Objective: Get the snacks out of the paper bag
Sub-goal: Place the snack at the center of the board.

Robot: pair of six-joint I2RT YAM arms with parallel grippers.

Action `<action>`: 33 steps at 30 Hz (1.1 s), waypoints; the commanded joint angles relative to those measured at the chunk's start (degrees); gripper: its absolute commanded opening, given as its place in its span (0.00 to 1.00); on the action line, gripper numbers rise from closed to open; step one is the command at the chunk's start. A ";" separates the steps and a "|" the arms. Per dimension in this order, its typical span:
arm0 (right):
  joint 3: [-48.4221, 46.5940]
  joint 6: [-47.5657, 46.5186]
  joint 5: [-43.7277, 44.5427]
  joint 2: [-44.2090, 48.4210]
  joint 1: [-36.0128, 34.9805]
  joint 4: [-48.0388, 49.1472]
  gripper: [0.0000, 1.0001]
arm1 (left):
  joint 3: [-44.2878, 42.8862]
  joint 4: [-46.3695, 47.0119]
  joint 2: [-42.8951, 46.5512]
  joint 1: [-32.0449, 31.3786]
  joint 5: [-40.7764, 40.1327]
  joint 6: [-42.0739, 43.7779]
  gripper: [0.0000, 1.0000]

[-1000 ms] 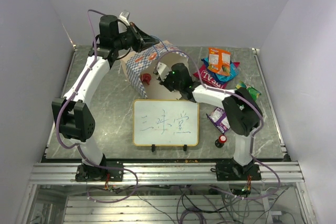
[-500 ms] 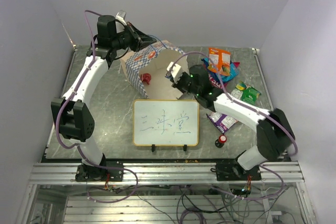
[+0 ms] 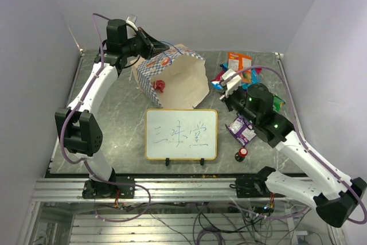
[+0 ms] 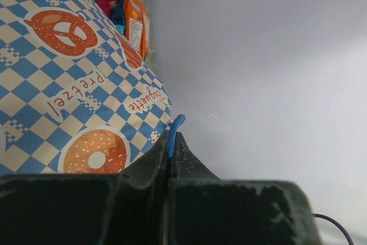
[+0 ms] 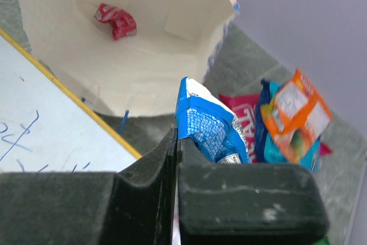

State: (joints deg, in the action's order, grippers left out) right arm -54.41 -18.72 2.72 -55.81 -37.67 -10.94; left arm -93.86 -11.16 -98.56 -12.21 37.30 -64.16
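Note:
The paper bag [image 3: 182, 81] lies on its side with its mouth toward the whiteboard. Its checkered side fills the left part of the left wrist view [image 4: 69, 84]. My left gripper [image 3: 153, 45] is shut on the bag's blue cord handle [image 4: 175, 133] at the bag's far top edge. My right gripper [image 3: 229, 86] is shut on a blue snack packet [image 5: 209, 121] and holds it to the right of the bag's mouth, above the table. A tiny red wrapper [image 5: 116, 20] lies inside the bag [image 5: 143, 55]. Orange [image 5: 295, 113] and red [image 5: 246, 120] packets lie piled beyond.
A framed whiteboard [image 3: 181, 134] stands in front of the bag. A green packet [image 3: 276, 102] and a purple-blue packet [image 3: 241, 131] lie at the right. A red-capped black knob [image 3: 242, 153] stands near the front right. The snack pile [image 3: 241, 64] is at the back right.
My right gripper has drawn back out of the bag's mouth and moved right with the blue packet in it. My left gripper has stayed on the handle.

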 commanded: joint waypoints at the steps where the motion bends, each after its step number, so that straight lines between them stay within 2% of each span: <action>1: -0.24 15.64 10.40 2.72 0.22 -13.01 0.00 | -0.01 -1.70 2.80 0.43 -1.67 2.32 0.07; 6: -4.38 39.20 34.01 -0.56 0.38 -26.18 0.00 | 0.81 -0.89 3.30 0.43 -2.29 1.75 0.07; 12: -4.25 50.62 43.26 -8.02 4.27 -34.95 0.00 | 1.01 -1.64 4.38 0.43 -2.77 2.02 0.07; 18: 2.78 47.64 34.77 -10.48 16.13 -25.80 0.00 | 2.13 -1.42 5.46 0.44 -2.96 1.74 0.07; 22: 4.39 45.24 31.29 -13.07 16.93 -19.65 0.00 | 1.96 -1.70 5.49 0.42 -2.85 1.87 0.07; 27: 4.40 49.68 25.38 -17.98 16.93 -18.29 0.00 | 1.99 -1.63 5.68 0.43 -2.89 1.82 0.07; 33: 7.56 52.24 23.52 -23.10 16.93 -14.49 0.00 | 1.87 -1.36 5.36 0.45 -2.47 1.71 0.07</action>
State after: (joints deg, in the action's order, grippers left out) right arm -48.97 31.09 28.08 -76.75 -20.95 -29.32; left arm -92.05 -13.15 -94.70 -12.19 34.94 -63.20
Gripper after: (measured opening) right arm 0.004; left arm 0.080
